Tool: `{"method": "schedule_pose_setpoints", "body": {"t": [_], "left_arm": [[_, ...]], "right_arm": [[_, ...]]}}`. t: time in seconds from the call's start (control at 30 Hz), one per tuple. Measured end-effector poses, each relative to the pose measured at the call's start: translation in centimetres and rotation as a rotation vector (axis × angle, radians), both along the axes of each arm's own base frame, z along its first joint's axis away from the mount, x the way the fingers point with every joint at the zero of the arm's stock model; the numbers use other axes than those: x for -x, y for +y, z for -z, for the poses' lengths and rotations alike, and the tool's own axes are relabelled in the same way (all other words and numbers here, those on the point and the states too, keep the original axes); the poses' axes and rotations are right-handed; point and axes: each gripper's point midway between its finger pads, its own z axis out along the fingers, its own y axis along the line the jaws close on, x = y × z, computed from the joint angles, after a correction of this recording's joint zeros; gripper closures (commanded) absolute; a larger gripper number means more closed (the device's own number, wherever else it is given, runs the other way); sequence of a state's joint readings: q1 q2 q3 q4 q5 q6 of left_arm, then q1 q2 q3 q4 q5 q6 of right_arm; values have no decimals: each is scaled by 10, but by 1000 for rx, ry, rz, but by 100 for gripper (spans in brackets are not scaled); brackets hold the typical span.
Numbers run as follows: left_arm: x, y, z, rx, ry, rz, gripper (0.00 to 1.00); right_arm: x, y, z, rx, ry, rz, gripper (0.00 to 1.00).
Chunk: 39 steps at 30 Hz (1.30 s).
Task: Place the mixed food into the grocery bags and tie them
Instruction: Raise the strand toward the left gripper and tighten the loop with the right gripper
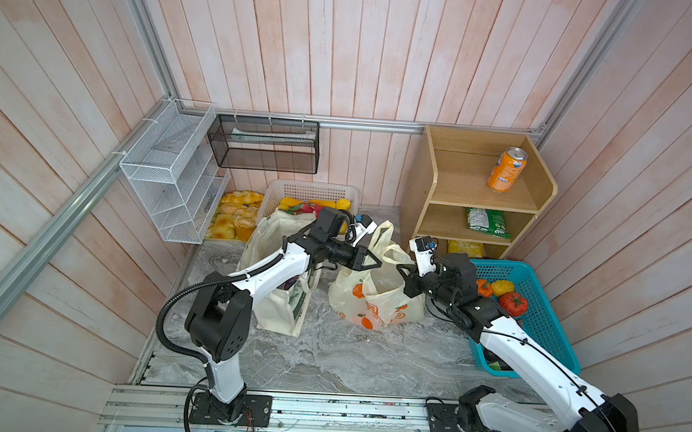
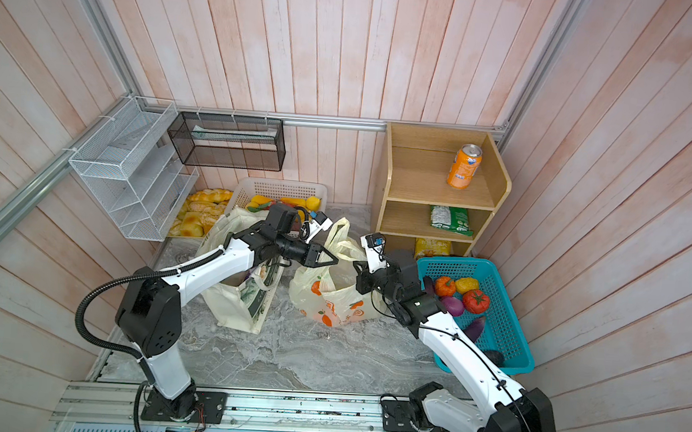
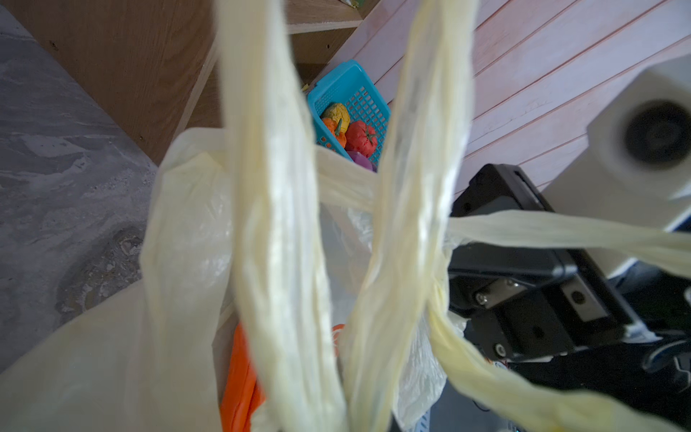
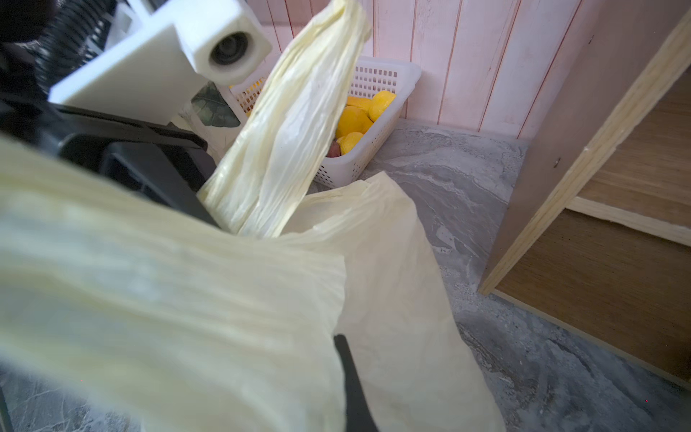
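The pale-yellow plastic bag printed with oranges stands mid-table, and the cream tote stands to its left under my left arm. My left gripper hovers over the bag's mouth. Its tips look closed, and the two strands of one loop handle run down into its hidden jaws. My right gripper faces it, shut on the other handle, which drapes over one black finger. An orange shape shows inside the bag; I cannot tell what it is. The other mixed food is hidden.
A wooden shelf at back right holds an orange can and a green packet. A teal basket of toy vegetables lies under my right arm. A white basket, bread and wire racks are at the back left.
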<state>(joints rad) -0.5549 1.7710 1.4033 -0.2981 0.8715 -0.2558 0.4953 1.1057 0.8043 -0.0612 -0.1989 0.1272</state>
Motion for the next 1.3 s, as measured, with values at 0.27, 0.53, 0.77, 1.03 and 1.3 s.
{"method": "schedule_pose_setpoints", "body": {"t": [0.27,0.53,0.77,1.03,1.3], "left_arm": [[14,6,-8,27,-75,35,57],[17,6,-19,71,-124,51,53],[23,7,-12,82,-113,58,48],[21,4,-22,118,-127,57,44],[18,1,-29,142,-129,44,97]], "right_arm": [[3,7,6,12,27,-18,100],[18,33,30,67,86,-84,100],[18,33,34,76,96,-77,100],[20,35,35,78,96,-84,100],[19,31,38,99,102,-67,100]]}}
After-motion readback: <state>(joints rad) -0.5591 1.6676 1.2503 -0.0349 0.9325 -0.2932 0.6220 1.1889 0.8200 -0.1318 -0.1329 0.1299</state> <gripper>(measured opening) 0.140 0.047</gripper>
